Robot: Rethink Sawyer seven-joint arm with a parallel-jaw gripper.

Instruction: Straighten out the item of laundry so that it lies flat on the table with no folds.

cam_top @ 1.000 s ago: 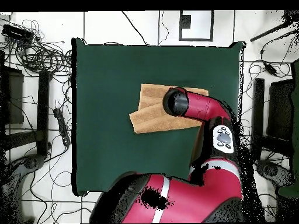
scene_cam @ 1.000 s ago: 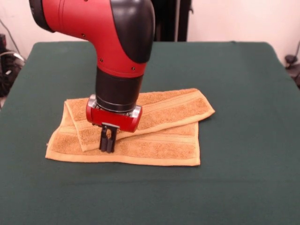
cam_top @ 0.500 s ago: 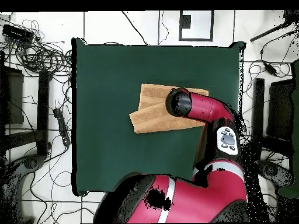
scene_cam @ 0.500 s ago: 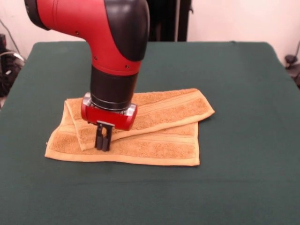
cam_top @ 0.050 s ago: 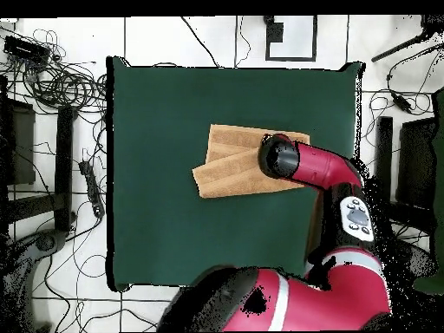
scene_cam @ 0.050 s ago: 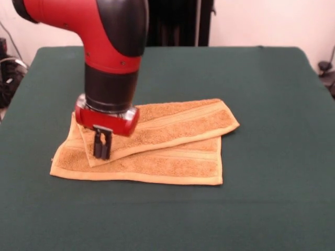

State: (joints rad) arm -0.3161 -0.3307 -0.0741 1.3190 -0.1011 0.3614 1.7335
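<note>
On the dark green table (scene_cam @ 0.050 s ago: 272, 78), the orange-tan towel (scene_cam @ 0.050 s ago: 172, 162) lies folded over itself, left of the table's centre in the front view. Its long axis runs left to right, roughly parallel to the table's near edge. The nearest part is the lower layer, a flat strip whose near hem runs almost straight from the left corner to the right corner, with woven band stripes showing along it. Just beyond, an upper layer lies skewed across the lower one: its long axis tilts, the left end nearer and the right end farther, with its right corner jutting past the lower layer toward the far right. That fold leaves the towel doubled, not flat.

My gripper (scene_cam @ 0.050 s ago: 101, 150) comes down from above at the towel's left end, its black fingers (scene_cam @ 0.050 s ago: 98, 148) pressed close together with the tips at the near left edge of the upper layer; I cannot tell whether any cloth is pinched between them. In the overhead view the towel (cam_top @ 0.050 s ago: 230, 165) sits near the table's middle, my arm covering one end of it.
</note>
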